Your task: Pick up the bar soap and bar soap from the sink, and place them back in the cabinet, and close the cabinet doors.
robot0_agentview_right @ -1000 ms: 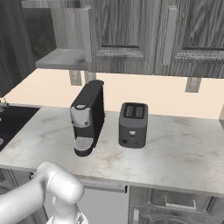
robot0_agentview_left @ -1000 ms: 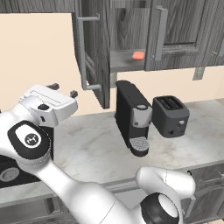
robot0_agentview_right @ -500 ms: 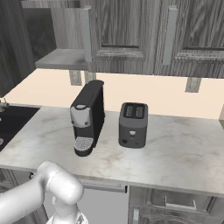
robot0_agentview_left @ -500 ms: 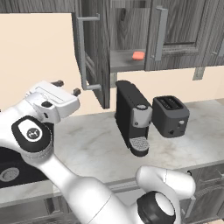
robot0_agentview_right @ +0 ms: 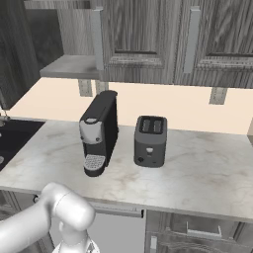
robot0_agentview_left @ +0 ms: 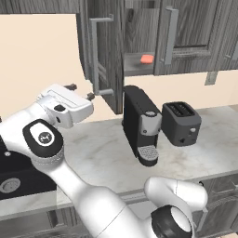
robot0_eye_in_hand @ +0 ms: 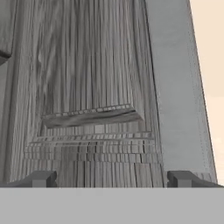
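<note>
You're on the door-closing step, by the look of it. One small salmon-orange bar soap (robot0_agentview_left: pixel 146 59) sits on the grey inner shelf of the dark grey wood-grain wall cabinet (robot0_agentview_left: pixel 139 69); can't see the 2nd soap, so check it's in before you shut up.

The two-finger gripper (robot0_agentview_left: pixel 80 92) is up beside the left tall dark grey panelled door (robot0_agentview_left: pixel 106 56), which stands swung out w/ its long silver bar handle (robot0_agentview_left: pixel 96 56) facing you. In the hand view the fingertips (robot0_eye_in_hand: pixel 43 178) stand wide apart, nothing between them, w/ the door panel (robot0_eye_in_hand: pixel 87 96) close ahead.

To do it well:
- push flat on the panel, not the handle
- follow the door's arc to the right
- go slow near the black coffee machine (robot0_agentview_left: pixel 139 123) below
- the right door (robot0_agentview_left: pixel 183 37) looks shut already; leave it.
</note>
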{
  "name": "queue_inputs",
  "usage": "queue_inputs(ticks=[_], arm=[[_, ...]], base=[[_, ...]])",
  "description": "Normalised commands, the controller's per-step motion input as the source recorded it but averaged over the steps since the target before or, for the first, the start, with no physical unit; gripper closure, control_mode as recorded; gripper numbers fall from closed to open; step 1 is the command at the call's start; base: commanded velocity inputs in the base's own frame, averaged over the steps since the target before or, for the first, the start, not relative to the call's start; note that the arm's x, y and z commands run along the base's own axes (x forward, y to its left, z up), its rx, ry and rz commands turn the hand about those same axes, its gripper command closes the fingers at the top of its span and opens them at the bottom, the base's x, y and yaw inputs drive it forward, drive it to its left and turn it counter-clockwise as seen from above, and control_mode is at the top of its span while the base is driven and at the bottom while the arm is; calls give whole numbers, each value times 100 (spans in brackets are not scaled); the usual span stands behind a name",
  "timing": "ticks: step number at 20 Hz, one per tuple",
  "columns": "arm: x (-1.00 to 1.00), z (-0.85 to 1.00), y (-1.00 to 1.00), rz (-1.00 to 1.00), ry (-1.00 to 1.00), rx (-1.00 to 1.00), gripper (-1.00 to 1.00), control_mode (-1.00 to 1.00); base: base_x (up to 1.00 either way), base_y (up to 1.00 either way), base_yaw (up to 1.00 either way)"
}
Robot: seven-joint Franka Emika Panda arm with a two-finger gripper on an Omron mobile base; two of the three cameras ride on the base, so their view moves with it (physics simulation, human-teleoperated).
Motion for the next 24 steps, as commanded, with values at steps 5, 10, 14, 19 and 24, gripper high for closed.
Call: queue_inputs(ticks=[5, 10, 14, 19, 24], arm=[[1, 0, -40, 0, 0, 0, -100, -100], [6, 0, -40, 0, 0, 0, -100, -100], [8, 0, -43, 0, 0, 0, -100, -100], [10, 0, -41, 0, 0, 0, -100, -100], [12, 0, -44, 0, 0, 0, -100, -100]], base=[[0, 0, 0], [0, 0, 0], [0, 0, 0], [0, 0, 0], [0, 0, 0]])
